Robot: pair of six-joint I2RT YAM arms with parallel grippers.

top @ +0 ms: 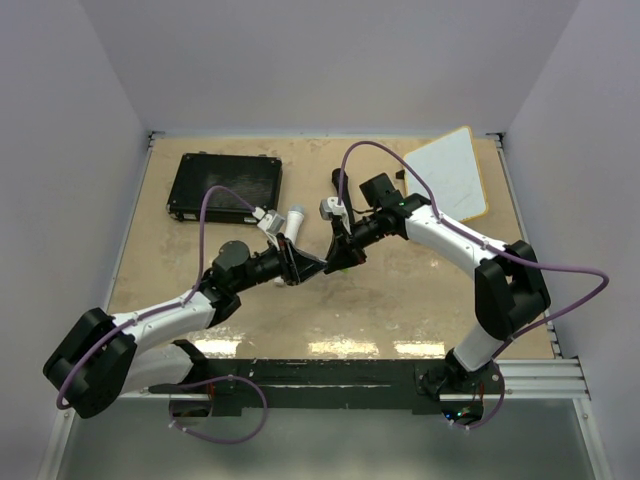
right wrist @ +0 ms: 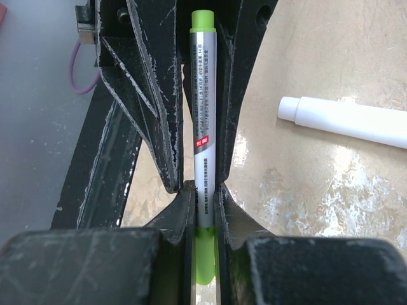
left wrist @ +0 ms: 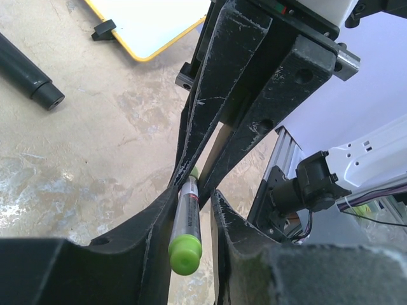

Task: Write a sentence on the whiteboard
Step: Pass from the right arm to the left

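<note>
A silver marker with green ends [right wrist: 205,95] hangs between both grippers above the middle of the table. My right gripper [right wrist: 205,187] is shut on its green cap end. My left gripper [left wrist: 194,194] stands around the barrel [left wrist: 186,222]. The barrel leans on one finger, with a gap to the other, so the left gripper is open. In the top view the two grippers meet tip to tip, left [top: 300,266] and right [top: 340,255]. The whiteboard [top: 455,175] lies at the far right, with a yellow rim. I see no writing on it. It also shows in the left wrist view [left wrist: 152,25].
A black case [top: 225,185] lies at the far left. A white cylinder [top: 295,222] lies on the table just behind the left gripper and shows in the right wrist view [right wrist: 356,121]. A dark cylinder [left wrist: 25,70] lies on the table. White walls enclose three sides.
</note>
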